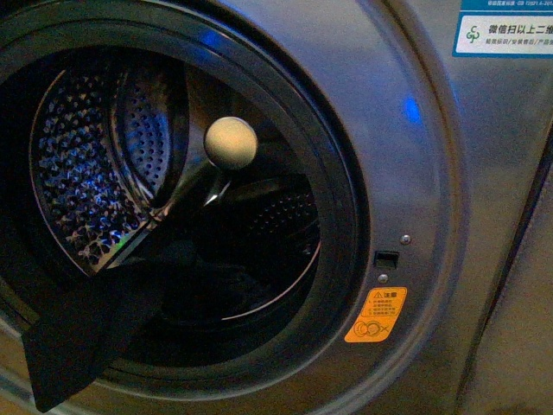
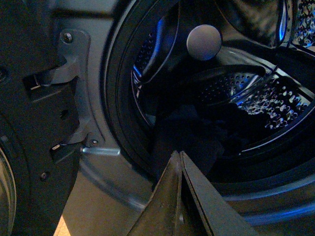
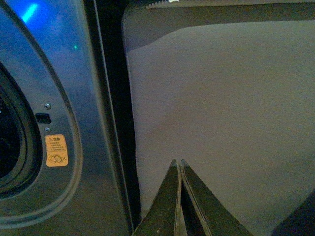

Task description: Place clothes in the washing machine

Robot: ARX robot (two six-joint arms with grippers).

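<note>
Dark navy soft garment is draped over the lower-left rim of the grey front-loading washing machine, partly inside, so a push is likely needed. Left end effector and right end effector are pressed together, empty.

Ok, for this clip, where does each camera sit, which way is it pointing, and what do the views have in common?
Front view: on the robot's body, facing the washing machine opening, with the clothes hanging over the rim; no arm shows.
Left wrist view: on the left arm, aimed into the drum; the shut left gripper shows.
Right wrist view: on the right arm, aimed beside the machine at a grey panel; the shut right gripper shows.
Shared: the orange sticker appears in the front and right wrist views.
</note>
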